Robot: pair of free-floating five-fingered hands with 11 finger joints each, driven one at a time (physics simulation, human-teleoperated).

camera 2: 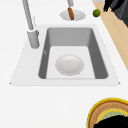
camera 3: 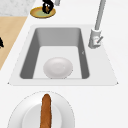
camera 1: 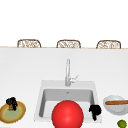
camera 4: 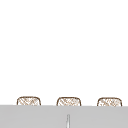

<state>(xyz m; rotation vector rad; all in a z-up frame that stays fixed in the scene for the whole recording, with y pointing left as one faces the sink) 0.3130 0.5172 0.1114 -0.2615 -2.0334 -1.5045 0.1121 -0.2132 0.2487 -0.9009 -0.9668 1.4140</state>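
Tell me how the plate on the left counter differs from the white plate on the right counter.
The left plate is brown with a yellow rim and greenish middle; the right plate is plain white. The left robot hand is over the left plate, while the right plate carries a brown, sausage-like stick and the right robot hand is beside it, by the sink's rim. Both are round and lie flat on the counter.

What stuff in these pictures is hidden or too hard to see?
- Sink bottom, front view: a big red ball covers it, hiding the white bowl that the side views show.
- Left robot hand, over the yellow-rimmed plate: too dark to tell whether it holds anything.
- Right robot hand, front view: finger pose unclear.
- Lime: cut off by the bottom edge.
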